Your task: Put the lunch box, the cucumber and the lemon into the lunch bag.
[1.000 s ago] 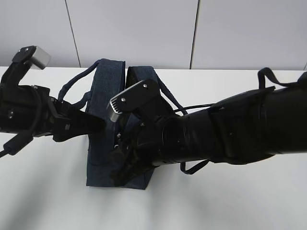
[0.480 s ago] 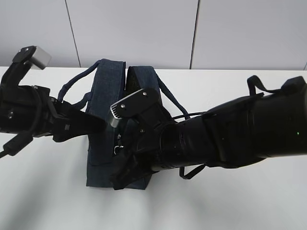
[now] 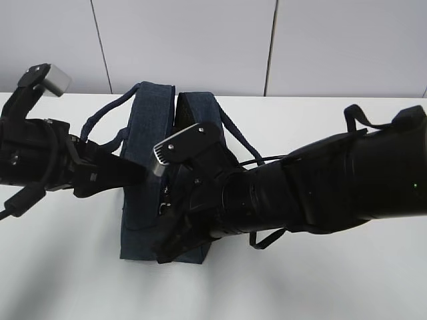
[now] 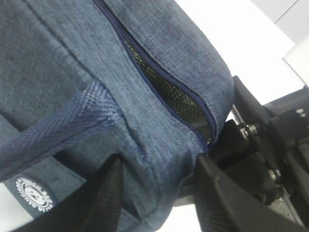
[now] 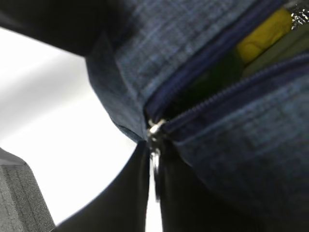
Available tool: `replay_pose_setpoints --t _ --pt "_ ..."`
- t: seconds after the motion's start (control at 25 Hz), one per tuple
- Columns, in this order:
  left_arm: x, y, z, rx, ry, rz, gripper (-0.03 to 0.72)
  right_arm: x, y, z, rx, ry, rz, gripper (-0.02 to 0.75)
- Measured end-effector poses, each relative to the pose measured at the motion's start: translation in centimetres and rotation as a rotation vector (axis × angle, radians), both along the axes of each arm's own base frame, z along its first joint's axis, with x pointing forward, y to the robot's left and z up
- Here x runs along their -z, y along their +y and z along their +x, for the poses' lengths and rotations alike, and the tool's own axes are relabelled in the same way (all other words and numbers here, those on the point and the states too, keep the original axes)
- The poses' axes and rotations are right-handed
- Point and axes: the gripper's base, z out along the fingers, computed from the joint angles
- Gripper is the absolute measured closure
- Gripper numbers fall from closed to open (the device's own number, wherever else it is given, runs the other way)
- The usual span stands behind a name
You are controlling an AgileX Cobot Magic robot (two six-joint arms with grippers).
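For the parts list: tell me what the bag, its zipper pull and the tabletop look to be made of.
Bag: woven fabric, heathered blue, matte; the weave shows close up, and the strap has coarser webbing. Zipper pull: probably metal, silvery and shiny, though blurred. Tabletop: smooth, white, matte; likely laminate or painted board, but that cannot be told.

The lunch bag [image 4: 159, 96] is coarse matt woven cloth; its ring pull [image 5: 155, 166] is shiny metal.

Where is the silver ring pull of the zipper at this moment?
In the right wrist view, the ring pull hangs at the near end of the lunch bag zipper, pinched between the right hand's two dark fingers.
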Motion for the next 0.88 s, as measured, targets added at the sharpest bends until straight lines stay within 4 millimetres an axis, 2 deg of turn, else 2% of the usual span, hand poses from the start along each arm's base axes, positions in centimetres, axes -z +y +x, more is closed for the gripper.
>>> replay_pose_setpoints --t 0.12,0.36,0.68,0.88 --pt "0.0 0.0 0.0 0.000 0.000 0.000 0.363 0.0 -0.1 0.1 0.022 0.002 -0.007 0.738" --pt "0.0 0.0 0.0 0.001 0.000 0.000 0.365 -0.1 -0.2 0.1 0.048 0.023 0.008 0.738" --pt "0.0 0.0 0.0 0.001 0.000 0.000 0.366 -3.1 -0.6 -0.3 0.076 -0.012 0.079 0.738" --pt "0.0 0.0 0.0 0.001 0.000 0.000 0.366 -3.4 -0.6 -0.8 0.080 0.034 0.128 0.738"
